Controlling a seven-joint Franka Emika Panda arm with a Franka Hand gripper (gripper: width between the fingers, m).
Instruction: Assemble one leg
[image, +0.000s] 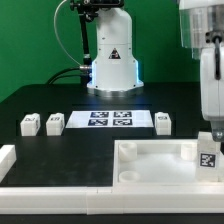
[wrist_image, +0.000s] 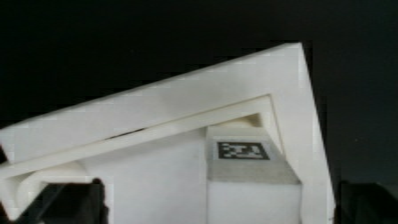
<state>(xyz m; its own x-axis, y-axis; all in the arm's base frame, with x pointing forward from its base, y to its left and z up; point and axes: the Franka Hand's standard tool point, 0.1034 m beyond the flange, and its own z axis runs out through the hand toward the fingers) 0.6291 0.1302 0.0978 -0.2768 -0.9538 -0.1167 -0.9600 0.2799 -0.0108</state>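
Hanging at lower right of the exterior view, gripper (image: 208, 135) is sitting directly above leg (image: 208, 158), upright in tray (image: 150, 160) corner; grip open.

It was a robotics lab: a robot base (image: 111, 55) stood on a black table (image: 60, 100), with a marker board (image: 110, 120) and green backdrop (image: 30, 40) behind.
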